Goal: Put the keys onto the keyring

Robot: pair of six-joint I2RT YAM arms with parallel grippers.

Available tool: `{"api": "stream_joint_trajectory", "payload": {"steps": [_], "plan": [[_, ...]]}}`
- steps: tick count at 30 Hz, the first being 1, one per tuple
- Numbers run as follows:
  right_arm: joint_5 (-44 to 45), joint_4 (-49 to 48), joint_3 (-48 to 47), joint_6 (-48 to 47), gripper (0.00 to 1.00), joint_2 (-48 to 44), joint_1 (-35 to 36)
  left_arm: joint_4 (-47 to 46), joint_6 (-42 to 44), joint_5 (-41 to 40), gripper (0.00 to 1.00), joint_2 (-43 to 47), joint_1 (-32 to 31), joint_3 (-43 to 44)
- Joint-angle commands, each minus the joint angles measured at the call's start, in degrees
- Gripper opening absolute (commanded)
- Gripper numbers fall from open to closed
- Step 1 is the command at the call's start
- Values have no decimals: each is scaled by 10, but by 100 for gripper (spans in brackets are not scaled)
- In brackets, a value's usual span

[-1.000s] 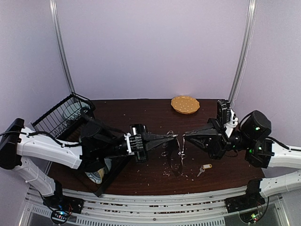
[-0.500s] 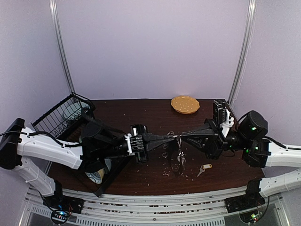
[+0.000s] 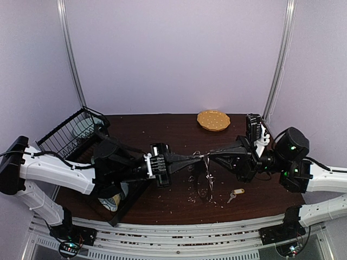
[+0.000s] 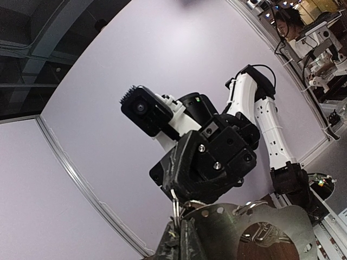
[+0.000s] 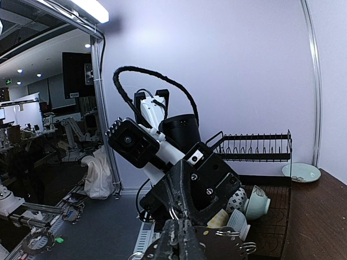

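Observation:
My left gripper (image 3: 199,158) and right gripper (image 3: 210,156) meet tip to tip above the middle of the table. Both are shut on the thin silver wire of the keyring (image 3: 205,157). From it a floppy grey piece with a hole-dotted edge (image 3: 209,179) hangs in the air above the table. In the left wrist view my fingers (image 4: 180,227) pinch the ring wire (image 4: 175,205), with the right gripper just beyond. In the right wrist view my fingers (image 5: 179,223) pinch the same wire (image 5: 172,213). The key with the yellow tag (image 3: 234,194) lies on the table. The other key cannot be made out.
A round yellow-tan dotted disc (image 3: 213,120) lies at the back. A black dish rack (image 3: 73,130) with bowls and cups (image 5: 255,201) stands at the left, under my left arm. Crumbs litter the dark table (image 3: 162,200).
My right gripper has moved very slightly left, toward the left gripper. The hanging piece has shifted slightly with it. The left arm has barely moved.

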State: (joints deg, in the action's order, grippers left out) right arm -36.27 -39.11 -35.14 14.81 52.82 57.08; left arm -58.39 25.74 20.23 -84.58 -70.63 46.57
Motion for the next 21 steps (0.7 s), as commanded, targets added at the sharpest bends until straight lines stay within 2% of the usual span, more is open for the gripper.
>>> {"api": "stream_joint_trajectory", "payload": {"steps": [1,16,21], "plan": [[8,-14,-3,-3,0,-9,-3,-8,-6,-10,0,-1,-5,24],[19,-10,3,-9,0,-15,-3,13,-11,9,0,1,-5,27],[35,-3,10,-34,0,-32,-2,12,-35,59,0,6,-4,26]]}}
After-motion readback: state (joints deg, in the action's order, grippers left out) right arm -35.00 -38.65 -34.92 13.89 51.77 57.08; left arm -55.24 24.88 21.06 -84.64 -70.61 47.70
